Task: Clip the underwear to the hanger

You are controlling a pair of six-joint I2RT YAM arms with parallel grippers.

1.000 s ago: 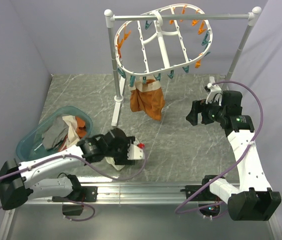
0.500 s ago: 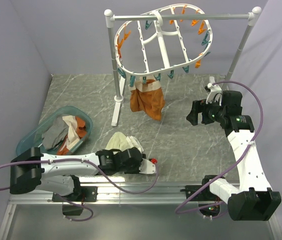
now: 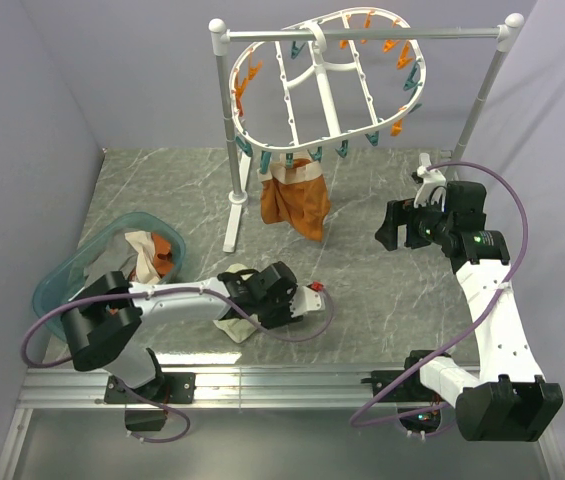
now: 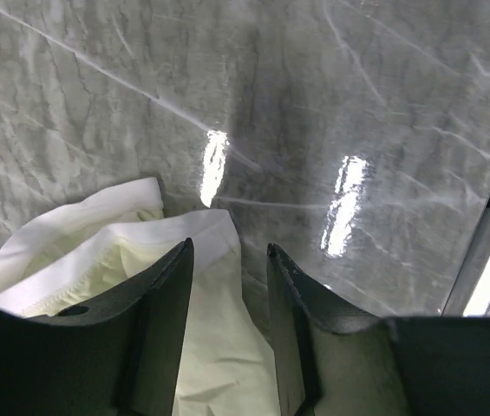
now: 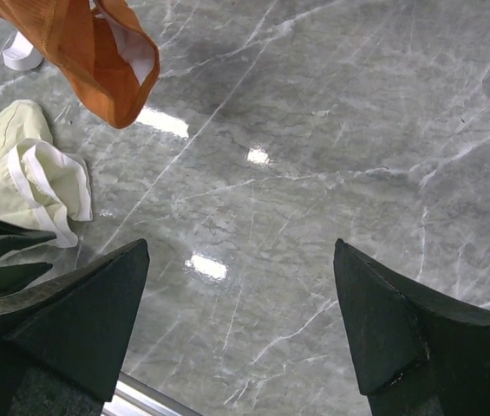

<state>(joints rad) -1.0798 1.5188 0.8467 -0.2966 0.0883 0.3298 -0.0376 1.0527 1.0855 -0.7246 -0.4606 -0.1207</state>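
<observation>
Nearest me, at about seven o'clock on the marble-look table (image 3: 382, 300), the left gripper (image 4: 227, 251) is low over the underwear (image 4: 97, 251), which lies crumpled flat on the surface. From its wrist view the jaws are drawn in narrow, with a fold of the cream cloth and its white edging lying in the gap between them. Whether they are actually pinching it or only straddling it, I cannot tell. Just past that, toward nine o'clock, a teal tub (image 3: 57, 285) holds a jumble of other garments.

Out at three o'clock the right gripper (image 5: 240, 321) hangs above the table with its jaws spread wide and nothing in them, looking down and across at the cloth.

Farther back, at twelve o'clock, the hanger (image 3: 324, 90) hangs tilted from the white rail stand (image 3: 230, 150). An orange-brown garment (image 3: 295, 205) is already pegged under its near rim, and free teal clips (image 3: 343, 150) sit just beside it to the right.

To my eye this is the pick-up step; nothing of the clipping itself is done yet. The next move calls for a sure bite on the waistband edge rather than the loose middle. Then comes a lift up and away toward twelve o'clock, so the band reaches a free clip. The idle right arm looks best placed to squeeze that clip open, or to take the other side of the band.
</observation>
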